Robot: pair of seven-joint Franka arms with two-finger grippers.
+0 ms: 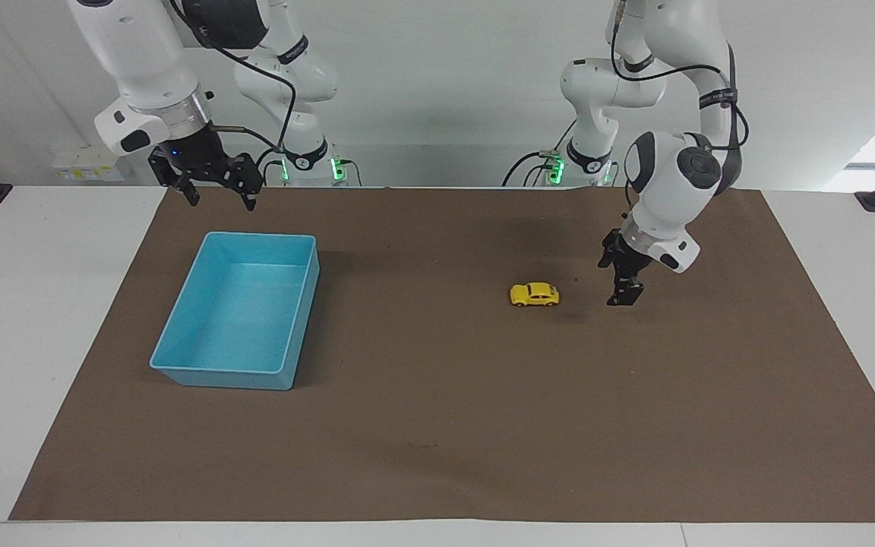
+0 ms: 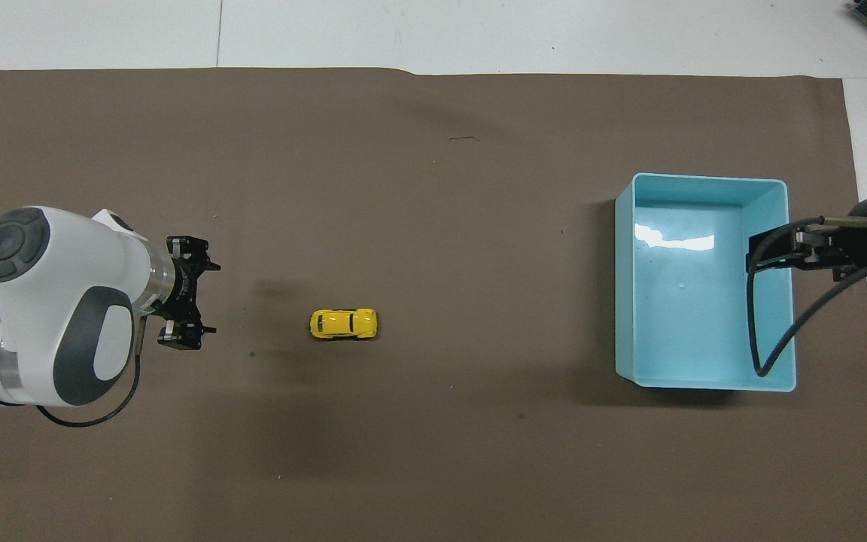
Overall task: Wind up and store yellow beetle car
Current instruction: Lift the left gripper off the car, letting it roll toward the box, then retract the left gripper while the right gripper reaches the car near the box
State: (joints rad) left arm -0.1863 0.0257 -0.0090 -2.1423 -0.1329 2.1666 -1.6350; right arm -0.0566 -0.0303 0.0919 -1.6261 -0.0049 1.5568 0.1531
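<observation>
Step in hand: judging from the layout, winding finished and car let go; yellow beetle car (image 1: pixel 535 295) standing free on its wheels on the brown mat (image 1: pixel 437 456), touching neither tool.
Right tool (image 1: pixel 213 184): hanging in the air over the blue tray (image 1: pixel 297 304), fingers spread apart, holding nothing; arm waiting.
Blue tray: lying at the right arm's end of the tabletop, nothing showing inside, well apart from the car.
Yellow beetle car: sitting near the middle of the mat, between tray and left tool, long axis pointing along the line from one to the other; in the overhead view (image 2: pixel 343 324) lying level with the tray's nearer half.
Left tool (image 1: pixel 623 279): hovering low over the mat beside the car, toward the left arm's end, fingers parted, empty; gap to the car plain in both views (image 2: pixel 185 302).
Next move, as a judgement: storing not yet done; calling for a grasp across the narrow rounded body, a lift, and a carry over the tray wall; small smooth shell and free wheels making slipping or rolling likely.
Surface: brown mat covering most of a white tabletop (image 1: pixel 42 304), faintly creased.
Room: pale wall backing the arm bases, green lights glowing there.
</observation>
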